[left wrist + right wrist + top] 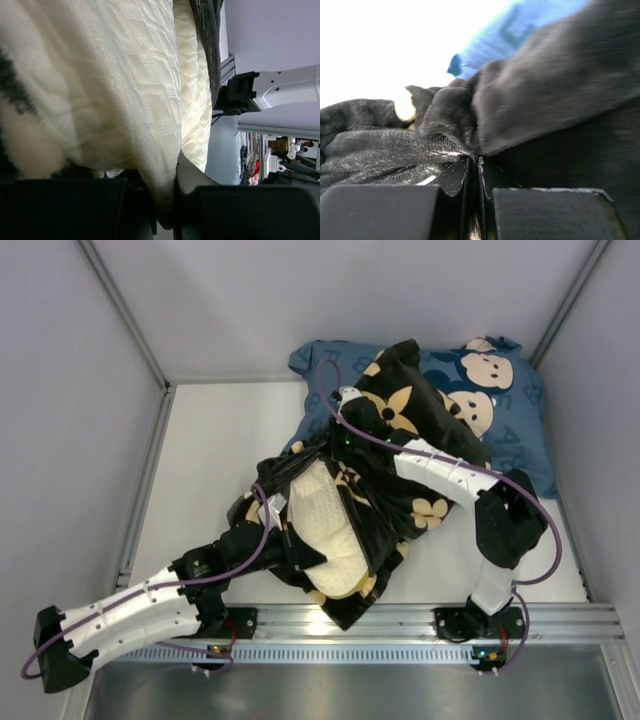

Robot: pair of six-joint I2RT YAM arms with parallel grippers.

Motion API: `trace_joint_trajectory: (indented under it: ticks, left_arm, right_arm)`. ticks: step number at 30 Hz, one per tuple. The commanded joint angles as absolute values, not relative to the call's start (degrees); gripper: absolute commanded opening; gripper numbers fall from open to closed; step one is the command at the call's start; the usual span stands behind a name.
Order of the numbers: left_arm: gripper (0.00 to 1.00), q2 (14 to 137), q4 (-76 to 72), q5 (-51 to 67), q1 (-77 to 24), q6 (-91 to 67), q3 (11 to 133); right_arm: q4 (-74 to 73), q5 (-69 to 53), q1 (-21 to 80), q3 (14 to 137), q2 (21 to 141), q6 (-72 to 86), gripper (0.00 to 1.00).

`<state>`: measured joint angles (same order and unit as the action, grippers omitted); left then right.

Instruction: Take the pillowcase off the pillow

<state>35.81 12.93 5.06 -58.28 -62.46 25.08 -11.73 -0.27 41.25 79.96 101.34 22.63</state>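
L pincer (165,202) up close, clenched on a fold of cream pillow (100,90), prob. anchoring it. R pincer (475,172) clamped on black pillowcase (555,85) fabric at far end, by blue pillow (515,430), likely so cover can be pulled off away from L. Pillow lies mid-desk (220,460), near part bare, rest under pillowcase. Approx half done.

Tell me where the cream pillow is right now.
In the top view the pillow lies left of centre near the front rail, partly out of the black pillowcase, with the left gripper pinching its left edge.
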Motion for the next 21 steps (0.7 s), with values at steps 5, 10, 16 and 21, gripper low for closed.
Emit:
trace_joint_trajectory:
  ticks: [5,10,16,21]
  left_arm:
    - [0.00,38.12,3.96,10.20,-59.06,-61.53,27.32]
    - [0.54,46.83,6.93,10.64,-59.06,-57.84,32.86]
    - [0.92,44.84,14.32,7.30,-59.06,-53.01,39.63]
    - [0.99,39.56,28.42,-0.77,-59.15,-54.48,43.68]
  right_arm:
    - [-11.95,1.43,36.83,84.38,102.31,20.92,0.16]
    - [-12.48,-0.26,37.00,76.48,91.88,21.62,0.73]
    - [-16.08,-0.26,37.70,66.20,76.33,21.09,0.76]
    - [-18.28,-7.35,39.45,58.55,67.16,18.82,0.75]
